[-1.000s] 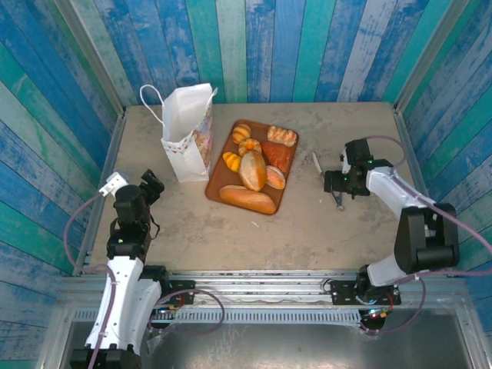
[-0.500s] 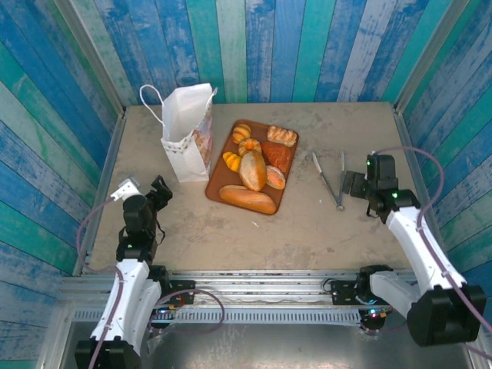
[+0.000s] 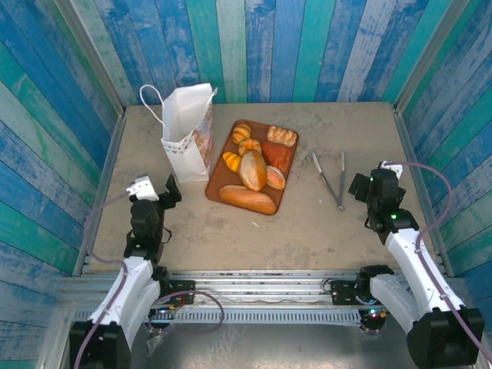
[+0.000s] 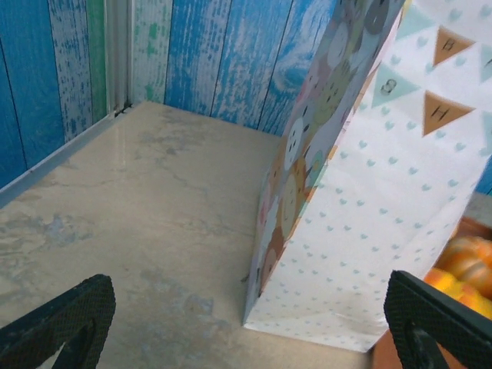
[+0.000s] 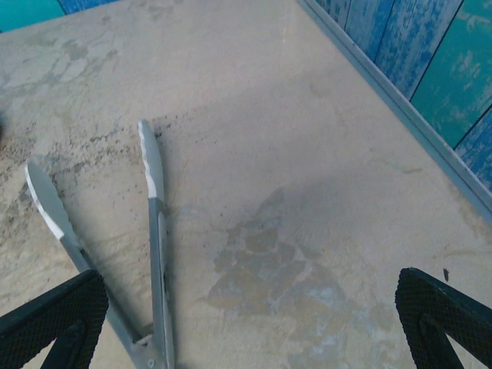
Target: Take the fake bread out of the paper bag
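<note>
White paper bag (image 3: 187,134) upright, ten o'clock of tray (image 3: 221,183) | fake bread (image 3: 252,171) lies on tray | left gripper (image 3: 171,190), right gripper (image 3: 360,184) spread wide, empty | likely wrap-up: pull clear without nudging bag.

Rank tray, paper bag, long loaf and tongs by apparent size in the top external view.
1. tray.
2. paper bag.
3. long loaf: about as long as the tongs, but bulkier.
4. tongs.
</note>
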Robot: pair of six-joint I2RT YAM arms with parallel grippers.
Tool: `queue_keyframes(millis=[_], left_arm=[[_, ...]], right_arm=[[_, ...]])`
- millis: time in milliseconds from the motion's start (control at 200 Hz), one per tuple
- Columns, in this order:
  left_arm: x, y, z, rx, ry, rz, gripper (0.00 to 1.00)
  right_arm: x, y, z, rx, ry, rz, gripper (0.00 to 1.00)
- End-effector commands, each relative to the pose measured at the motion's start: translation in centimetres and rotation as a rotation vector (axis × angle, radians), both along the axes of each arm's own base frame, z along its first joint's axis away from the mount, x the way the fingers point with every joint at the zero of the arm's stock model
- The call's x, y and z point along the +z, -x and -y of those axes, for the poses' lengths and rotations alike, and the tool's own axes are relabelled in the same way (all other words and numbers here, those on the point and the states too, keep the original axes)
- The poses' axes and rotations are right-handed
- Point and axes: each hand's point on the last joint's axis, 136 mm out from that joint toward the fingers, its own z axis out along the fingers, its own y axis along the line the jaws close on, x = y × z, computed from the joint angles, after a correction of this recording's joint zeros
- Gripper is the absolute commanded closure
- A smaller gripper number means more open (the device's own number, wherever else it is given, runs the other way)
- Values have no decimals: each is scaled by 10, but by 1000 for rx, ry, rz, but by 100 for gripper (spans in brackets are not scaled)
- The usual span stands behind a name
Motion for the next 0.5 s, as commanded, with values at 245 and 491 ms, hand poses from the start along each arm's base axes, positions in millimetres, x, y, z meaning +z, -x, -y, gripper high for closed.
queue_keyframes(millis=[245, 491], left_arm=[[4, -18, 6, -45, -230, 95, 6], [-2, -30, 9, -73, -248, 112, 6]], right_arm=[[4, -17, 5, 36, 120, 181, 0], [7, -15, -3, 99, 150, 301, 0]])
